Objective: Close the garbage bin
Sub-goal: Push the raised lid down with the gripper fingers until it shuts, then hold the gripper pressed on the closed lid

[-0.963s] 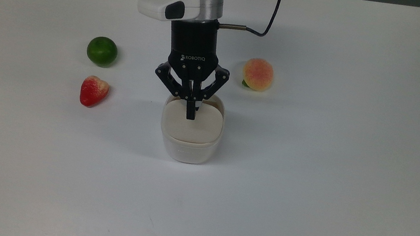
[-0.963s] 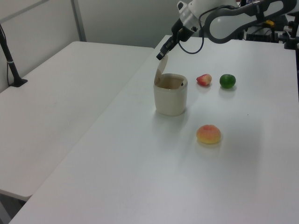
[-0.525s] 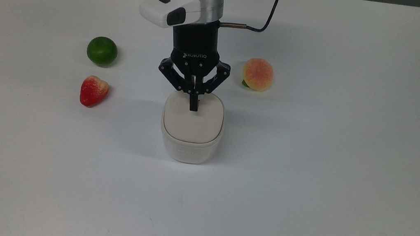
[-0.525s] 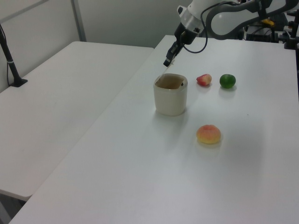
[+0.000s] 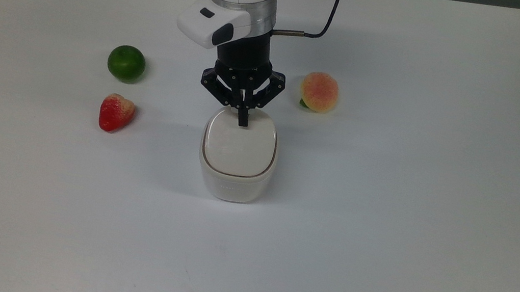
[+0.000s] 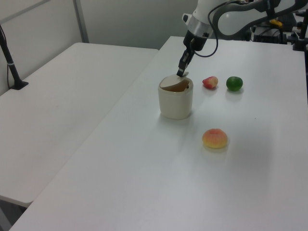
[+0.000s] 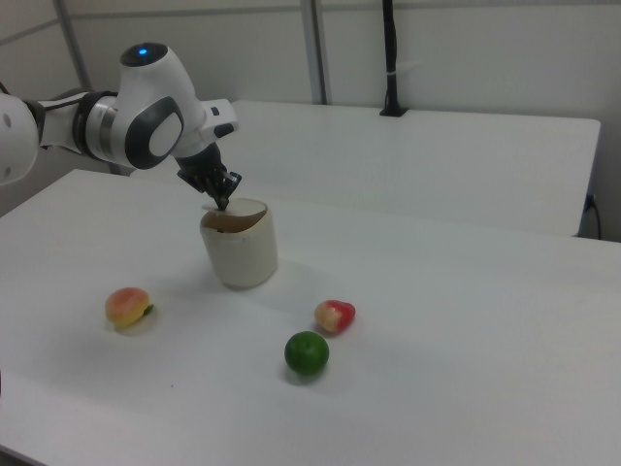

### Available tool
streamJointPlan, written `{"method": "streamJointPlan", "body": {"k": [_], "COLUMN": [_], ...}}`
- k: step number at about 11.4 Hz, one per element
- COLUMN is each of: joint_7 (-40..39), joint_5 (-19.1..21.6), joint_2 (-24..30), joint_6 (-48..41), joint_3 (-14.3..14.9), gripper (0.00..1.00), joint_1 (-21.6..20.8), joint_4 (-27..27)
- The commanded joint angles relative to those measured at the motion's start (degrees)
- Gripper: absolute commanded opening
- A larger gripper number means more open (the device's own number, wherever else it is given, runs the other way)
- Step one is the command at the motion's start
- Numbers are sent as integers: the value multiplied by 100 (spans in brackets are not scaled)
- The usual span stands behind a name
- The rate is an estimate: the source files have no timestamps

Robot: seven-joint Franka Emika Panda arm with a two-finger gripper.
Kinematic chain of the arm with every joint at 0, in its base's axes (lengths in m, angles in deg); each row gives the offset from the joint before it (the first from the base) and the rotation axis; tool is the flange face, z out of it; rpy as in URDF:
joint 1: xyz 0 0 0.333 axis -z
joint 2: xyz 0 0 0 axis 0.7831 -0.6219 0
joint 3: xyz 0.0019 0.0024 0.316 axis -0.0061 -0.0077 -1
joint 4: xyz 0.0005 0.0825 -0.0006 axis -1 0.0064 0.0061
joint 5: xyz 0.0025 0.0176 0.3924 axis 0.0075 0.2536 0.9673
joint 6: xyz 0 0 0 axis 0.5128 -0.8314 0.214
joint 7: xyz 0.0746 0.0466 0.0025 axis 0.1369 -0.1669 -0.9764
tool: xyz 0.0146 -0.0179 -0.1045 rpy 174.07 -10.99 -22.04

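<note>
Moved since earlier: lid (image 5: pixel 238 147) has swung from steeply raised to nearly flat; gripper (image 5: pixel 242 121) has gone down and back with it.
Garbage bin (image 5: pixel 232 185): cream-white, upright at the centre of the white table (image 5: pixel 438 193). In the left view the lid edge under the fingertips sits slightly raised, a dark gap showing beneath it.
Gripper state: fingers pinched together, holding nothing, only pressing on the lid's far edge at 12 o'clock.
Arm pose: white wrist tilted, reaching in from 12 o'clock in the top view, fingers pointing down onto the lid.
Doing the step well: probably ease straight down until the gap closes all round, pressing gently so the bin does not tip or slide.
Surroundings: lime (image 5: pixel 126 63) at 10 o'clock, strawberry (image 5: pixel 115 112) at 9 o'clock, peach (image 5: pixel 319 91) at 2 o'clock of the bin, all apart from it.
</note>
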Motion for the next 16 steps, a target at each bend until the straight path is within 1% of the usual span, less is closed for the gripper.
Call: {"method": "streamJointPlan", "body": {"k": [1, 11, 14, 16], "joint_7": [-102, -102, -75, -49], "joint_5": [-153, -364, -399, -391], "joint_2": [143, -51, -42, 63], "joint_6": [-233, -180, -180, -241], "joint_3": [9, 9, 9, 9], "gripper": [0, 0, 0, 0], "joint_1": [-43, -69, -70, -43], "joint_4": [236, 404, 404, 360]}}
